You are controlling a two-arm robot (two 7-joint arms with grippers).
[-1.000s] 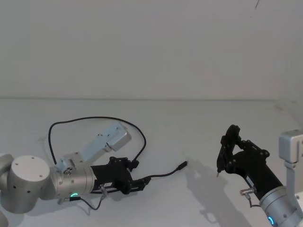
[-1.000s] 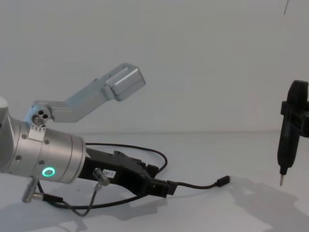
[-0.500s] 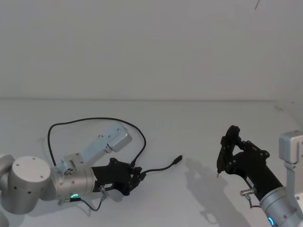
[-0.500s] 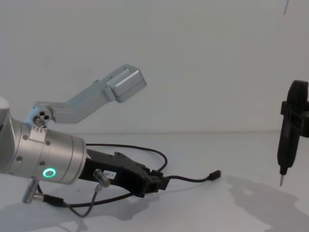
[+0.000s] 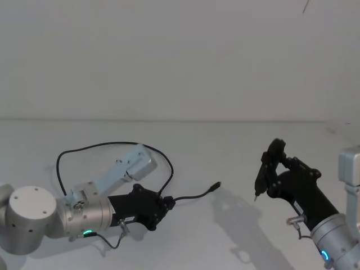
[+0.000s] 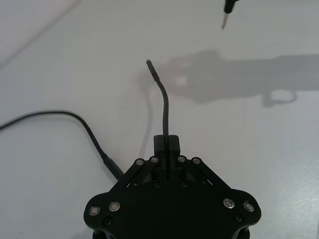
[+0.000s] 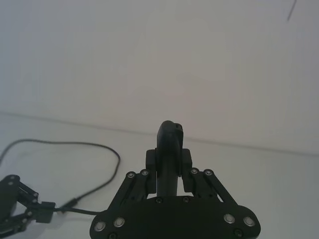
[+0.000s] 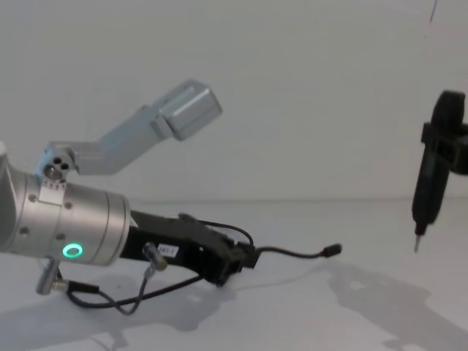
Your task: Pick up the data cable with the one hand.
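Left gripper [image 5: 163, 205], low over the table [image 5: 225, 146] at the left: fingers are closed narrow on the data cable [image 5: 194, 197], which is gripped a short way from one plug. The cable's long loop is seen lying on the table behind the wrist. The short free end is held out to the right, apparently off the surface.

Step judged: grasp made, lift barely begun. A straight rise is called for next, until the loop is drawn clear.

Open table is available around the grasp; no edge is near. Right gripper [image 5: 259, 183], holding a black pen-like tool, is parked well apart, above the table at the right.
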